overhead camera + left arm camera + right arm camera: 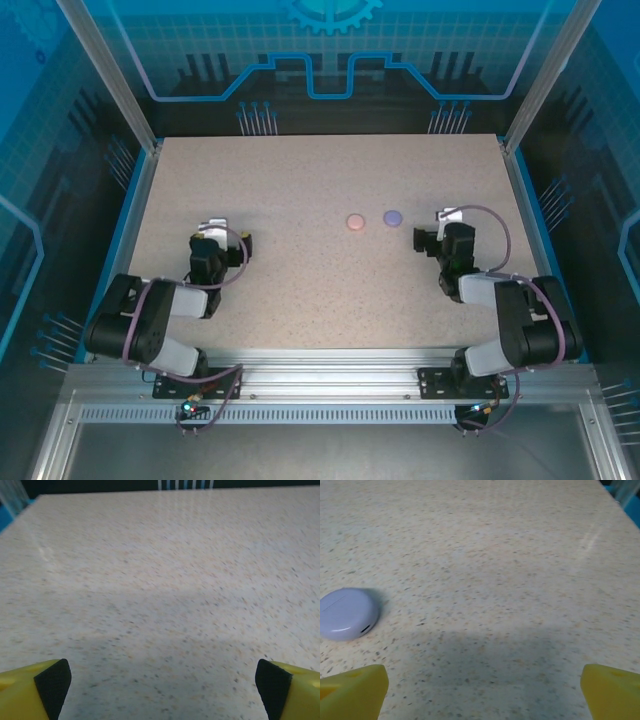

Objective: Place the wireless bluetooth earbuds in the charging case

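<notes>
Nearest, both arms sit folded back by their bases, seemingly parked to leave the middle of the table (300,300) open for work. The left gripper (212,226) and right gripper (449,215) hold nothing, jaws wide apart over the speckled top. Farther out, to the left of the right gripper, the lilac charging case (346,614) lies flat and shut, a round disc with no real long axis, its small slot facing that gripper. The pink charging case (355,221) sits just beside it. Where the earbuds are, I cannot tell.
</notes>
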